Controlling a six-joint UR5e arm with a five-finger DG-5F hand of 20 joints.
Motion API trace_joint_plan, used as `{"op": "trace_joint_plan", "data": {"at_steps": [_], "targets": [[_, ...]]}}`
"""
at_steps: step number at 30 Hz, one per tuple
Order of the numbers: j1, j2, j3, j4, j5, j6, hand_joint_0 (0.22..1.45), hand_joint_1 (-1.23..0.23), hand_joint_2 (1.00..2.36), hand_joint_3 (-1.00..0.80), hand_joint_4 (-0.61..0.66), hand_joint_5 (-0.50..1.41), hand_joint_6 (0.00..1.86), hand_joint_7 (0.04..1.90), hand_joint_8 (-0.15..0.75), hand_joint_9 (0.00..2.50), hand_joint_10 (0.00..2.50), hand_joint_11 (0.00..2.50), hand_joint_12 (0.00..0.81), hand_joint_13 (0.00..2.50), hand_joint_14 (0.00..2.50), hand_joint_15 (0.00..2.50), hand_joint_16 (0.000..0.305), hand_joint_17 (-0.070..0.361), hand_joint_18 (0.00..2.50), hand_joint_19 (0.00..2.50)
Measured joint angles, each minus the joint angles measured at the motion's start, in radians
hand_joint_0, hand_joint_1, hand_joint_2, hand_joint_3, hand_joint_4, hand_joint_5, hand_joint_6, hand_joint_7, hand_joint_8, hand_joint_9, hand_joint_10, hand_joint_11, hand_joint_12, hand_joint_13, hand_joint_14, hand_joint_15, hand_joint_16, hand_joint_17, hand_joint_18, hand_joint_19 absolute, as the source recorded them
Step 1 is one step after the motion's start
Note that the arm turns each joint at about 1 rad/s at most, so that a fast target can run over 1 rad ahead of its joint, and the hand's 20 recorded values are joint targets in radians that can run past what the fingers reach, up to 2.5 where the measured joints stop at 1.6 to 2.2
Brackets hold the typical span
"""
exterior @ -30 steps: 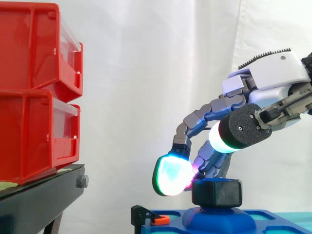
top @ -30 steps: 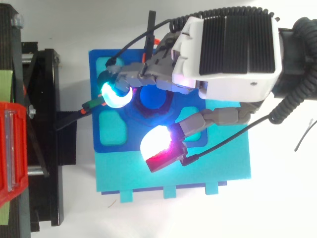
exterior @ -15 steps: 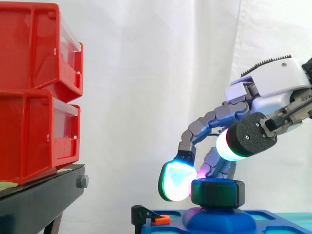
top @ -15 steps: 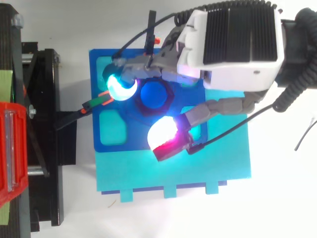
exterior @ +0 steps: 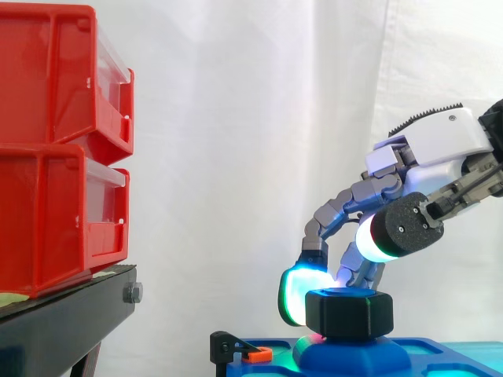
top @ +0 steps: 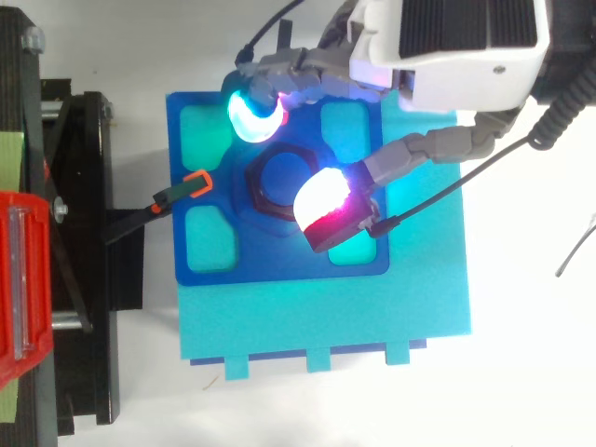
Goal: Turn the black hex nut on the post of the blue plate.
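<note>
**A:** Entry one, robot hand. Quantity and state?

**B:** One. Its fingers are curled widely round the black hex nut. The cyan-green pad is at the nut's left side, toward the far edge. A magenta-lit finger sits behind the nut. The white-and-red thumb pad hangs over the near right edge, above the top face.

**A:** Nut, quantity and place?

**B:** One, seated on the post, also one. The post stands at the middle of the blue plate, one.

**A:** Plate features?

**B:** Four rounded turquoise windows, one toward each corner. The lower right one is partly under the thumb pad. The plate lies on one turquoise board, and the board lies on the white table.

**A:** Fittings?

**B:** One black clip with an orange tip, at the plate's left edge, apart from the nut.

**A:** Further out?

**B:** Two red bins, stacked on one black stand, left of the plate. One white curtain hangs behind.
</note>
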Motion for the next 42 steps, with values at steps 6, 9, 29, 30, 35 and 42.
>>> {"op": "trace_joint_plan", "data": {"at_steps": [6,9,29,30,35,42], "targets": [[-0.004,0.0,0.023,0.015,-0.011,-0.002,0.5,-0.43,1.0,-0.49,0.29,-0.15,0.5,0.8,0.332,0.79,0.0,0.07,0.39,0.95,0.01,0.26,0.06,0.134,0.77,0.36],[0.0,0.0,0.036,0.022,-0.01,-0.001,0.5,-0.43,1.0,-0.49,0.28,-0.15,0.5,0.8,0.33,0.79,0.0,0.07,0.389,0.96,0.01,0.27,0.06,0.134,0.77,0.36],[0.039,-0.041,0.042,0.064,0.06,0.001,0.5,-0.42,1.0,-0.49,0.29,-0.14,0.5,0.81,0.332,0.82,0.0,0.08,0.388,0.98,0.01,0.27,0.06,0.135,0.78,0.36],[0.04,-0.041,0.042,0.063,0.059,0.001,0.5,-0.42,1.0,-0.49,0.3,-0.14,0.5,0.81,0.332,0.82,0.0,0.08,0.388,0.98,0.01,0.27,0.06,0.135,0.78,0.36],[0.046,-0.041,0.044,0.055,0.05,-0.005,0.5,-0.42,1.0,-0.48,0.3,-0.14,0.5,0.81,0.332,0.82,0.0,0.09,0.39,0.99,0.01,0.28,0.06,0.135,0.79,0.36],[0.057,-0.041,0.08,0.007,0.051,-0.021,0.5,-0.42,1.0,-0.49,0.3,-0.14,0.5,0.81,0.333,0.83,0.0,0.09,0.388,1.0,0.01,0.28,0.06,0.135,0.79,0.37]]}}
